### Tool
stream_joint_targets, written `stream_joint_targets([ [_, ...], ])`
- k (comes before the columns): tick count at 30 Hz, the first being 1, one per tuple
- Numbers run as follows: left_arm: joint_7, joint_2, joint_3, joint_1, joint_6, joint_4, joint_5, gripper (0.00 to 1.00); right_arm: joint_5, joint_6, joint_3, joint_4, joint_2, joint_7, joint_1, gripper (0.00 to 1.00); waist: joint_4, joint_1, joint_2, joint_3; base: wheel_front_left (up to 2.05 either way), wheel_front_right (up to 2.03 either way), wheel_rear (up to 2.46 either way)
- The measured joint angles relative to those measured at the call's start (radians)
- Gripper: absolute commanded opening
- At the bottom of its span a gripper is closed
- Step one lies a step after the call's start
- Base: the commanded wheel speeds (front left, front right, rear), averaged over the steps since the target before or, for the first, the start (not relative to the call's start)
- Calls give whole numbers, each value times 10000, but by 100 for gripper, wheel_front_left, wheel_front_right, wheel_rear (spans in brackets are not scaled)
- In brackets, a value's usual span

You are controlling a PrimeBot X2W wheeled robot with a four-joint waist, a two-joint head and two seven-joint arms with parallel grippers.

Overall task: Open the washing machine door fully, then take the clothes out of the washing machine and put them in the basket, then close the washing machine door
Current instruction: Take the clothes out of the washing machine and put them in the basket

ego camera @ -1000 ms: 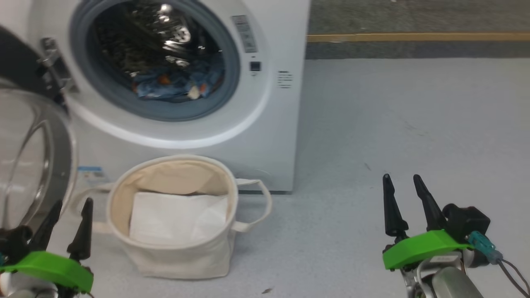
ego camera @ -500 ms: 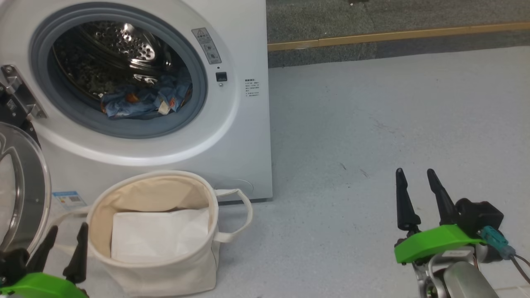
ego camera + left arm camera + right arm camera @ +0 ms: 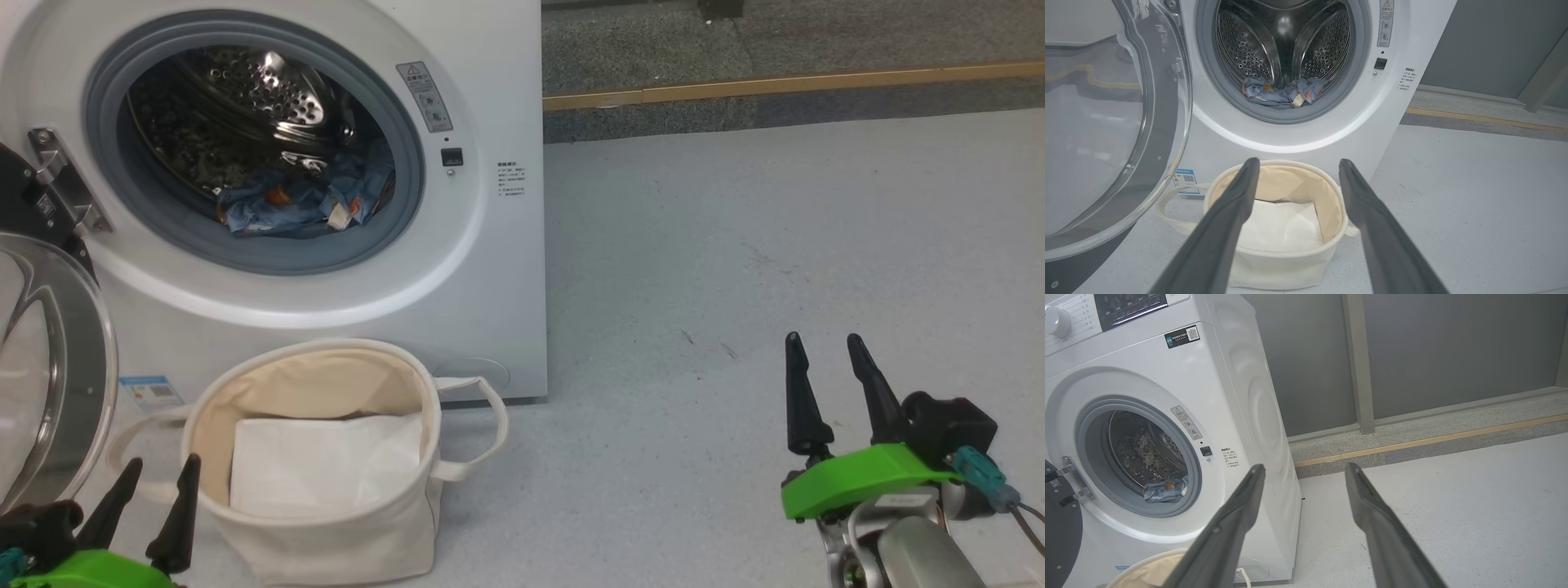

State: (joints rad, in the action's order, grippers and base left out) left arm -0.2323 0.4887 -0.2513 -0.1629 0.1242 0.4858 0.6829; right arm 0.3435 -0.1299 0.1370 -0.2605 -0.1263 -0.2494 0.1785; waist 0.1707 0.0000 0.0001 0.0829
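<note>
The white washing machine (image 3: 490, 269) stands at the left with its door (image 3: 57, 367) swung open to the left on its hinge. Blue clothes (image 3: 302, 200) with orange prints lie at the front of the steel drum, also seen as clothes (image 3: 1284, 92) and clothes (image 3: 1165, 490). The cream basket (image 3: 326, 539) sits on the floor below the drum opening, holding a flat white sheet. My left gripper (image 3: 162, 469) is open at the basket's left rim, well below the drum. My right gripper (image 3: 824, 343) is open over bare floor at the right, far from the machine.
Pale grey floor (image 3: 775, 245) spreads to the right of the machine. A yellow line (image 3: 816, 82) and a darker strip run along the back, under a grey wall (image 3: 1453, 347). The open door fills the room left of the basket.
The head camera has shifted, so the machine and basket sit differently in the picture. Both grippers stay open and in about the same places.
</note>
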Motion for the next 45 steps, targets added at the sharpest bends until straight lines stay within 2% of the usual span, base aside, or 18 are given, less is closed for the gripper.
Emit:
stream_joint_targets([
  [28, -161, 288, -560, -53, 10, -449, 464, 100, 2, 0, 44, -54, 31, 0, -5, 100, -94, 0, 0, -166, 4, -1, -2],
  [36, -163, 286, -445, -79, 10, -577, 464, 100, 15, 0, 42, -63, 157, 0, -19, 100, -98, 0, 0, -215, 125, -69, -56],
  [45, -163, 261, -132, -221, 10, -577, 504, 100, 15, 0, 17, -73, 176, 0, -48, 100, -111, 0, 0, -297, 214, -180, -33],
])
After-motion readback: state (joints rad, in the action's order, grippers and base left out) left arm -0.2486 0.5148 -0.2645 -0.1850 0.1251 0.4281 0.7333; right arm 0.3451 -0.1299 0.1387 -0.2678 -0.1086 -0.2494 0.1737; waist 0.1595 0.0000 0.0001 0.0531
